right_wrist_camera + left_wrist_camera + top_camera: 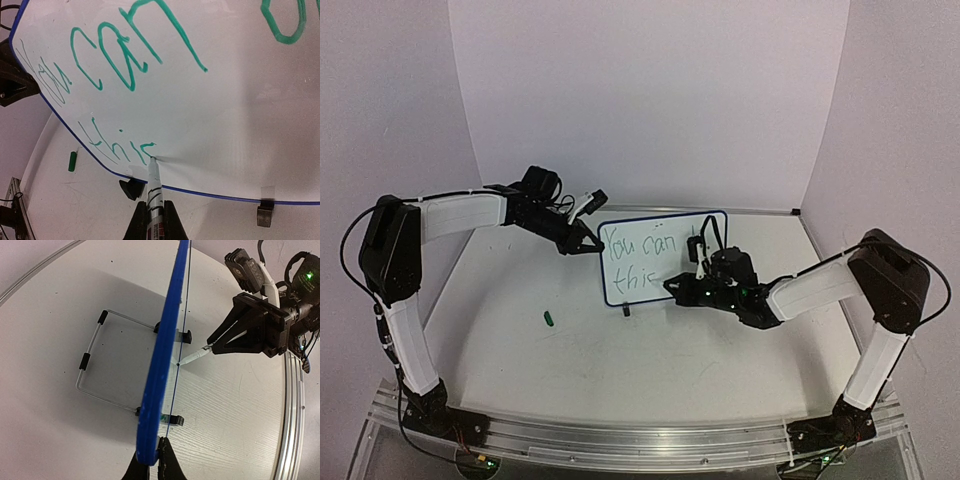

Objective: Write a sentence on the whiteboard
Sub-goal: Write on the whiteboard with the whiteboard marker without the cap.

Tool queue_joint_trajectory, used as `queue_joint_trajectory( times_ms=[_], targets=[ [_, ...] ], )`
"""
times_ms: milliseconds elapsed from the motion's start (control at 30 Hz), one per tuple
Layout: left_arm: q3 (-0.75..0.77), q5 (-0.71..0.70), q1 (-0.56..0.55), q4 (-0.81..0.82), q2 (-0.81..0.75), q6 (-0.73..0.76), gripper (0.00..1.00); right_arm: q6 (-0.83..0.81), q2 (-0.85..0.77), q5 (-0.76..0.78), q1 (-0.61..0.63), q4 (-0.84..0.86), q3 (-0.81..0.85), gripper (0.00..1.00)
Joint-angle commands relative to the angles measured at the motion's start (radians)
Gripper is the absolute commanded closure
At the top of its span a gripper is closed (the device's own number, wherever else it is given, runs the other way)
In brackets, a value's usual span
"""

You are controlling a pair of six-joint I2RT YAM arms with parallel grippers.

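The whiteboard (pixel 665 290) stands upright on the table, blue-framed. The sentence (pixel 642 247) on it is in green: "You can", part of a further word at the right, and "this" below. My left gripper (pixel 588 247) is shut on the board's left edge; in the left wrist view its jaws (pixel 152 462) pinch the blue frame (pixel 165 355). My right gripper (pixel 692 285) is shut on a white marker pen (pixel 154 195). The pen's tip touches the board at the end of the "s" in "this" (pixel 120 147). The marker (pixel 195 356) also shows in the left wrist view, touching the board.
The green marker cap (pixel 549 319) lies on the table left of the board and also shows in the right wrist view (pixel 72 161). A wire stand (pixel 90 365) props the board from behind. Black clip feet (pixel 132 189) hold its lower edge. Backdrop walls enclose the table.
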Motion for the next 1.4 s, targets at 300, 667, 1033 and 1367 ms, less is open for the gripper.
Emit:
queue_joint_trajectory(
  times_ms=[300, 667, 1033, 1367],
  targets=[
    [-0.008, -0.126, 0.011, -0.004, -0.001, 0.045, 1.00, -0.008, -0.046, 0.082, -0.005, -0.022, -0.044, 1.00],
    [-0.008, -0.127, 0.011, -0.004, -0.001, 0.045, 1.00, -0.013, 0.022, 0.043, -0.003, -0.033, 0.000, 1.00],
    [-0.006, -0.127, 0.011, -0.002, 0.003, 0.045, 1.00, -0.018, 0.041, 0.004, -0.002, -0.011, 0.050, 1.00],
    [-0.006, -0.127, 0.011, -0.004, 0.000, 0.045, 1.00, 0.024, -0.085, -0.015, -0.003, 0.080, -0.062, 1.00]
  ],
)
